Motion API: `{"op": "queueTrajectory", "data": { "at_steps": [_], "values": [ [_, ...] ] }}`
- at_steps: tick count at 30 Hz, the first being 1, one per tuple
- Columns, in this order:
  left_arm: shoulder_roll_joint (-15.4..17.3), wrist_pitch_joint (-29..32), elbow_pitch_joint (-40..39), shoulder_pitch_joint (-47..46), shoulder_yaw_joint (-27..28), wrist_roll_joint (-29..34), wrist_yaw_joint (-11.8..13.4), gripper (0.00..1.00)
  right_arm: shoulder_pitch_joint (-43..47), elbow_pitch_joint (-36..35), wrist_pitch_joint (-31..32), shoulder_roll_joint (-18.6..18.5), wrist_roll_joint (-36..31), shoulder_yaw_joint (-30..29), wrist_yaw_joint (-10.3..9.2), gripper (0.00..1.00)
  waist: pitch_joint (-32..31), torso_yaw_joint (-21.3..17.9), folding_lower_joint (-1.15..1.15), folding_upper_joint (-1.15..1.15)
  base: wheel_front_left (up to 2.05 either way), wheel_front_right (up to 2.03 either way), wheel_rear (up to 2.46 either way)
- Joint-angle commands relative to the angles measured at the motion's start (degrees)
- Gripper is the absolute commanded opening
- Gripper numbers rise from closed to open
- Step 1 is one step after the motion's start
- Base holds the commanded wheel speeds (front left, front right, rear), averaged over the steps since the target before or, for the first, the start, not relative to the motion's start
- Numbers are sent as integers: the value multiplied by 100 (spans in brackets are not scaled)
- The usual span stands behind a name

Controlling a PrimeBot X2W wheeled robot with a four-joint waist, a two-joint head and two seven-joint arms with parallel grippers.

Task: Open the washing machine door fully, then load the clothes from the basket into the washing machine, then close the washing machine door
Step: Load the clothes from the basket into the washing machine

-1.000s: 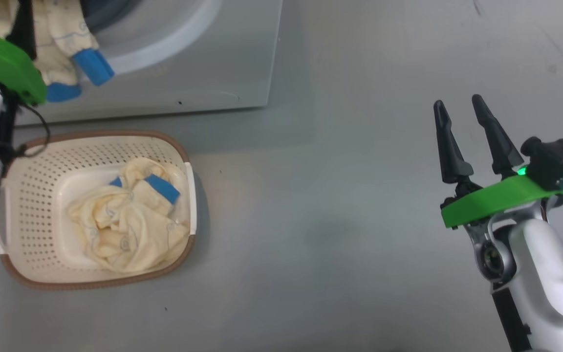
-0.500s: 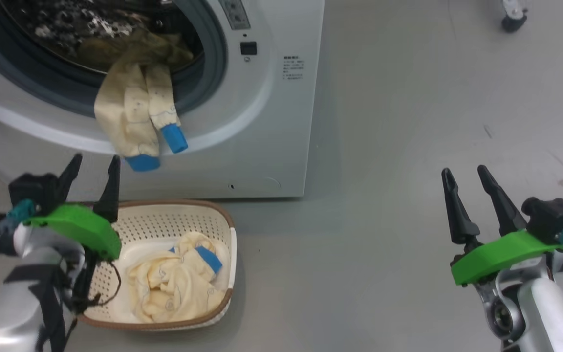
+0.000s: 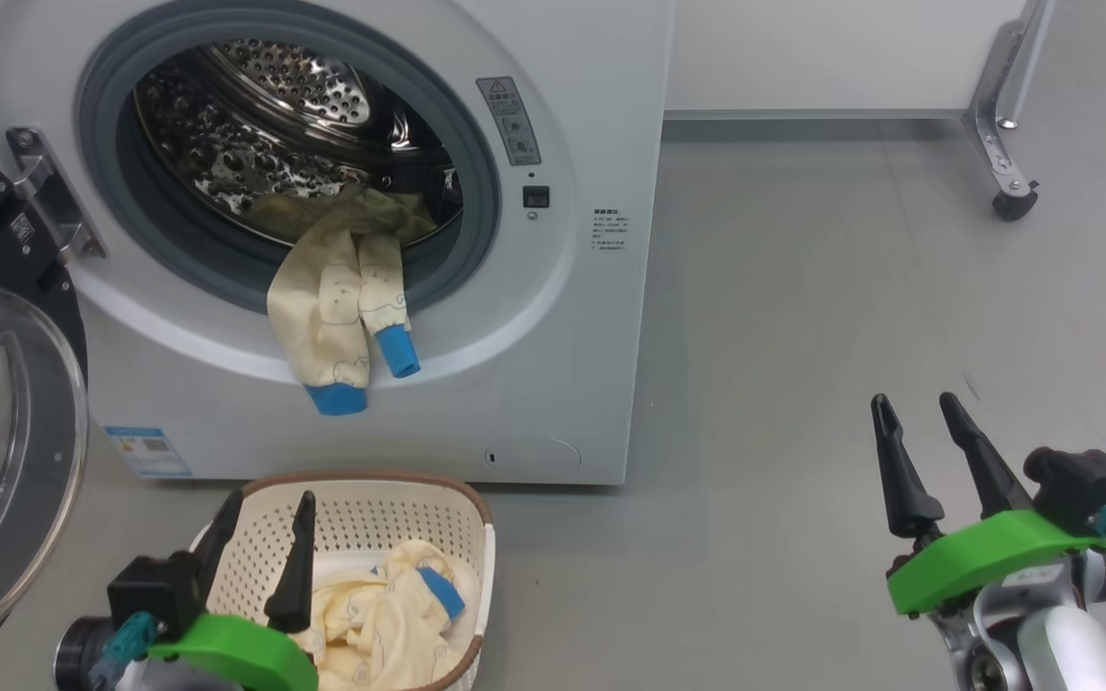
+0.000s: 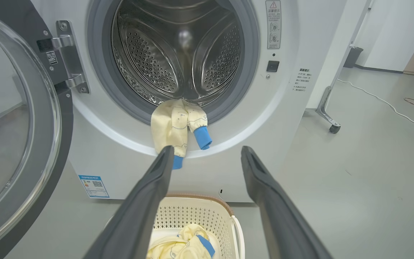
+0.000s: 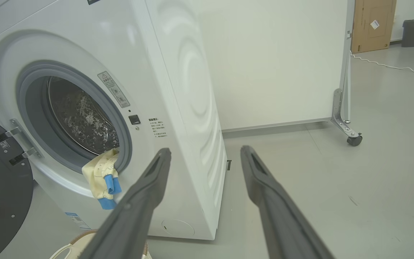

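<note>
The white washing machine [image 3: 601, 115] stands with its door [image 3: 6, 422] swung wide open to the left. One piece of the cream clothes [image 3: 337, 297] with blue cuffs hangs out over the grey door seal, half inside the steel drum [image 4: 178, 54]. The basket [image 3: 361, 513] sits on the floor in front, holding more clothes [image 3: 390, 614]. My left gripper [image 3: 265, 509] is open above the basket's near-left corner, empty. My right gripper [image 3: 918, 408] is open over bare floor at the right, holding nothing. The hanging clothes [image 5: 101, 176] also show in the right wrist view.
A wheeled metal frame leg [image 3: 1004, 115] stands on the grey floor at the far right, beside a white panel [image 5: 271, 61]. A cable [image 4: 383, 102] runs across the floor behind it.
The head camera has tilted up, bringing the drum and door into view. My left gripper has drawn back from the drum opening to above the basket, leaving a garment hanging from the opening.
</note>
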Motion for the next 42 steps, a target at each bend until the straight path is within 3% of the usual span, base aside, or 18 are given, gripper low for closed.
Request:
{"op": "queueTrajectory", "data": {
  "at_steps": [1,14,36,42],
  "values": [
    [68,-80,-264,-160,316,72,41,100,-138,-218,6,-18,-38,86,58,100,-28,3,1,0,0,0,0],
    [-179,-81,-846,354,885,475,-83,100,49,-210,-47,44,-8,54,58,100,-49,-13,1,0,0,0,0],
    [-422,-81,-627,383,1092,739,-314,100,-8,-116,-127,96,7,114,58,100,108,-64,1,0,0,0,0],
    [-454,-81,-571,210,1108,808,-371,100,-110,-216,-89,74,-20,120,58,100,558,-111,1,0,0,0,0]
  ]
}}
